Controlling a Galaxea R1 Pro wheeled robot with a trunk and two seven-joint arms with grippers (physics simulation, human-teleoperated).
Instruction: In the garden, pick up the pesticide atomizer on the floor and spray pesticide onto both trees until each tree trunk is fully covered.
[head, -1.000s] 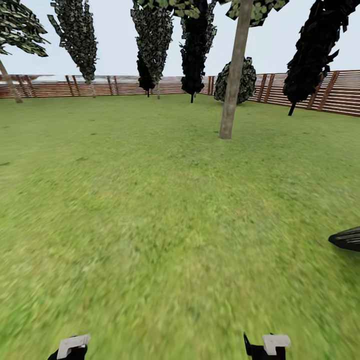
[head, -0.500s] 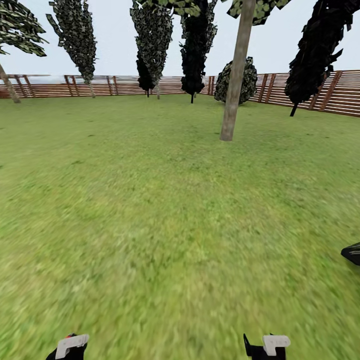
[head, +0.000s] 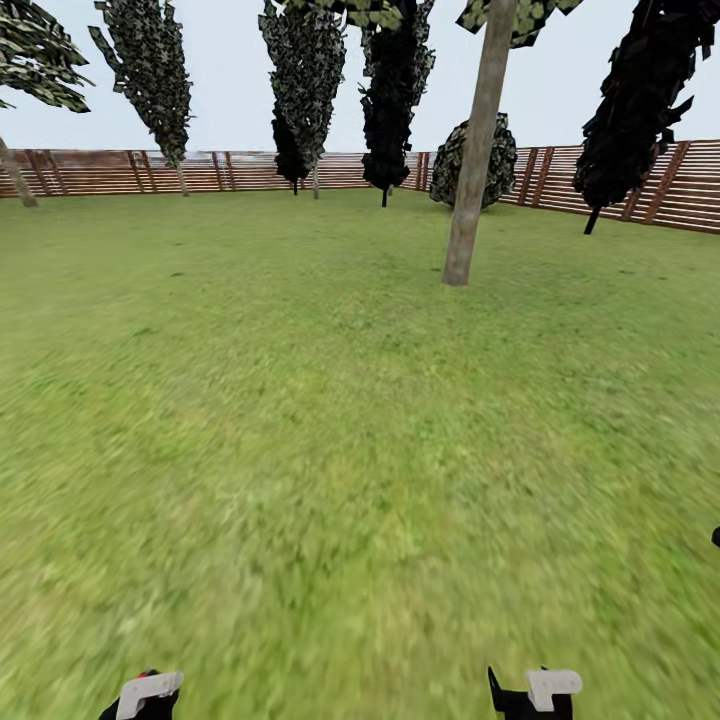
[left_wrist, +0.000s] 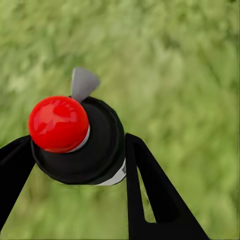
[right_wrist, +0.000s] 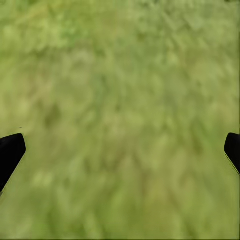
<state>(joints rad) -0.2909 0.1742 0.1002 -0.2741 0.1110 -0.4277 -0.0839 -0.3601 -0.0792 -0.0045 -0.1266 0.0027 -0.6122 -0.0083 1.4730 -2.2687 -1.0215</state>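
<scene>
Two black fingers of the left gripper (left_wrist: 75, 155) clamp the pesticide atomizer (left_wrist: 75, 140) between them, its red cap toward the wrist camera and its grey nozzle pointing away over the blurry green floor (left_wrist: 180, 70). The right gripper (right_wrist: 120, 150) hangs over the same grass with its fingers spread wide and nothing between them, while the slender pale tree trunk (head: 475, 150) stands well ahead of both grippers, nearer the right one, before the brown slat fence (head: 690, 190)

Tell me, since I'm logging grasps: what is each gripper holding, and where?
Left gripper clamps the atomizer around its black body below the red cap. Right gripper holds nothing.
</scene>
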